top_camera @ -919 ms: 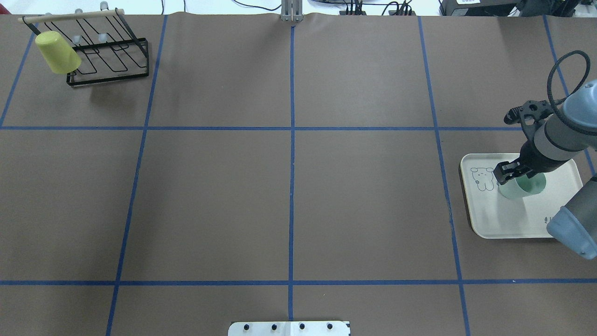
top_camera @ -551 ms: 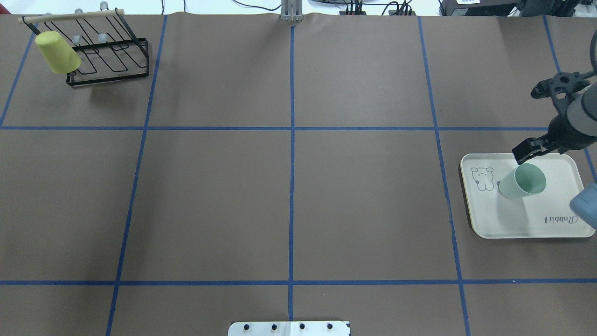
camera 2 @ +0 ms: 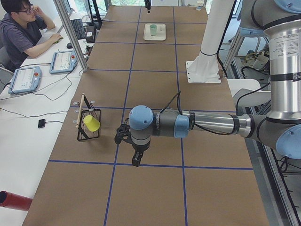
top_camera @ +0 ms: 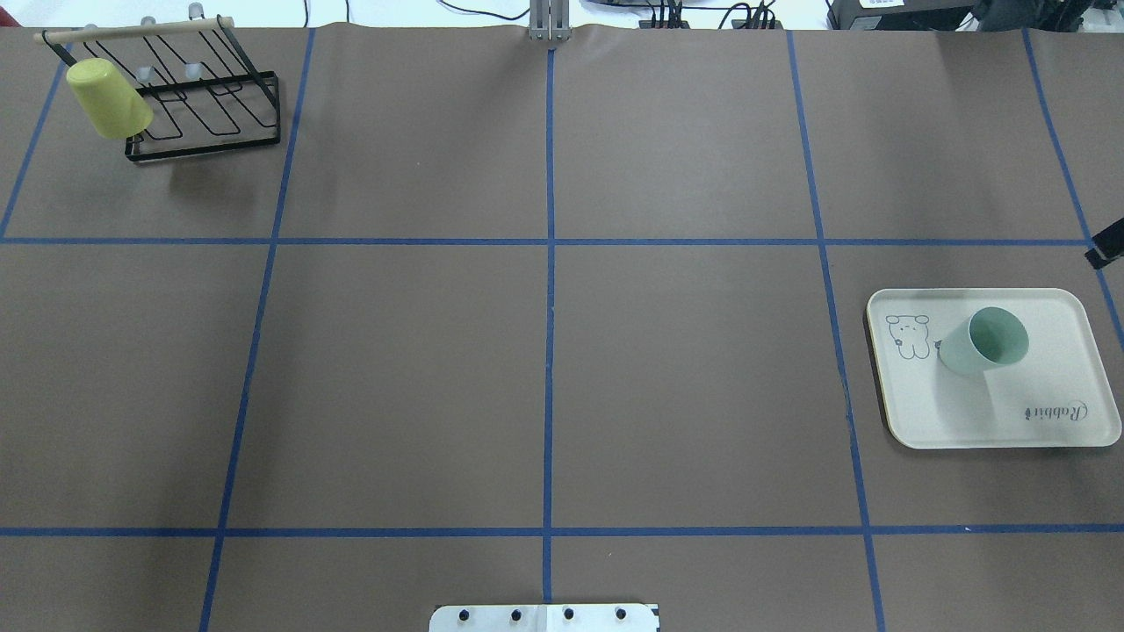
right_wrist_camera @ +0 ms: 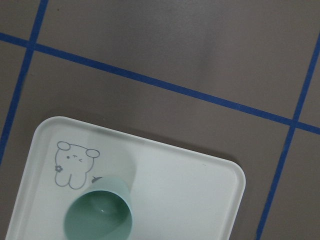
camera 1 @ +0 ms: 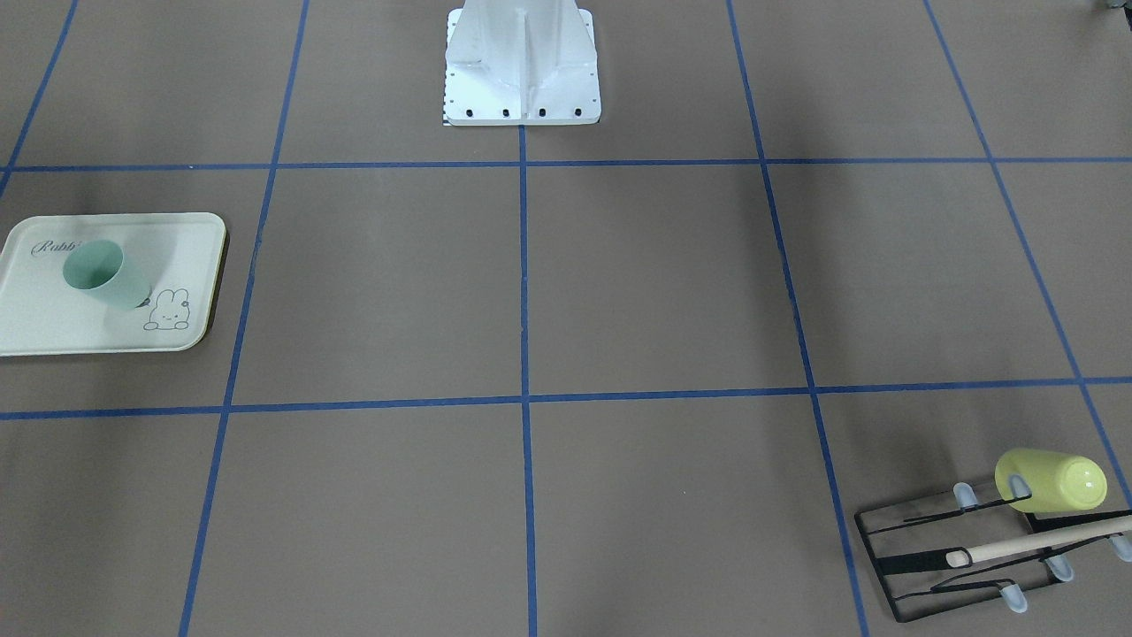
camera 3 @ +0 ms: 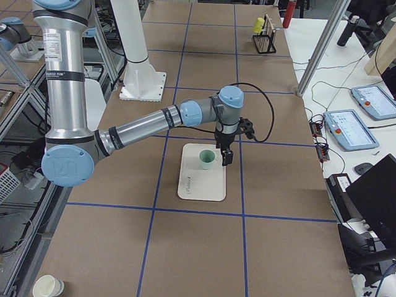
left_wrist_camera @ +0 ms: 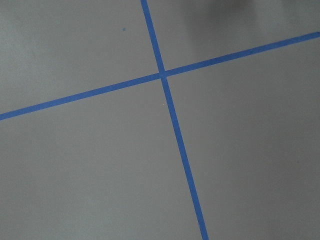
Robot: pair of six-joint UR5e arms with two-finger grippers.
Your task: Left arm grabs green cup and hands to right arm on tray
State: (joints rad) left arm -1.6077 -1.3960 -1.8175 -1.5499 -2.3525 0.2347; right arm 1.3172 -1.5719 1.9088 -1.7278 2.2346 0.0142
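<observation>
Looks essentially done: finds cup (top_camera: pixel 983 342) upright on tray (top_camera: pixel 1054 430), well below right end effector (camera 3: pixel 224 157), free of it. Cannot tell either one's opening; places left end effector (camera 2: pixel 136 159) well apart from cup.

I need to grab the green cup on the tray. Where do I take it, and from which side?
Probably the rim, from above: the green cup stands upright on the tray, mouth open upward, so its wall can be pinched inside and out. The smooth, tapered side has no handle.

A yellow-green cup (top_camera: pixel 109 98) sits tilted on the black wire rack (top_camera: pixel 204 148).
</observation>
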